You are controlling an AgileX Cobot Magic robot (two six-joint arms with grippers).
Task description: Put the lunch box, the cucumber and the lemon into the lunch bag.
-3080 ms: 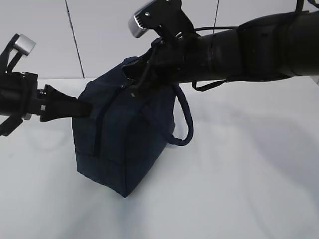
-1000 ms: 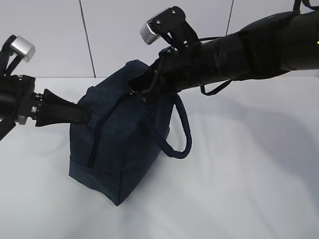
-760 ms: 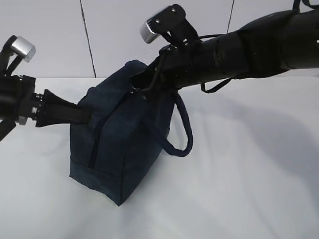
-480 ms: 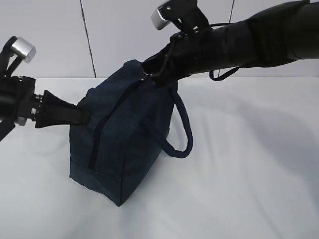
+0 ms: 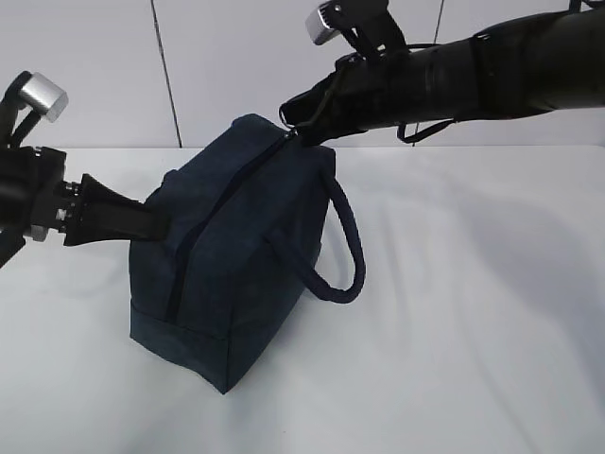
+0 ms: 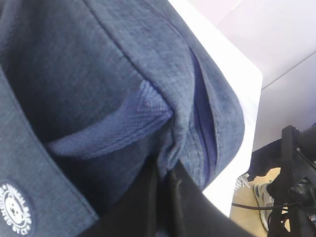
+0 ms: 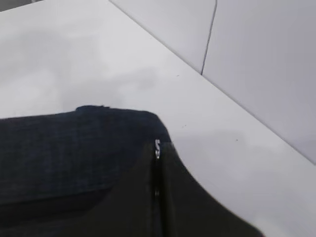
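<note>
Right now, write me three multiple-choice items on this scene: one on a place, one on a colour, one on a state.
1. Where does the left gripper grip the lunch bag?
A. its left end
B. the loop handle
C. its bottom

2. What colour is the lunch bag?
A. red
B. dark navy
C. yellow

3. How is the bag's zipper?
A. wide open, lining showing
C. torn off
B. closed along the visible length

Answers:
1 A, the closed fingers pinch fabric at that end while the loop handle hangs free.
2 B, every view shows navy cloth.
3 B, no gap shows, and the right gripper sits shut at the zipper's top end.
</note>
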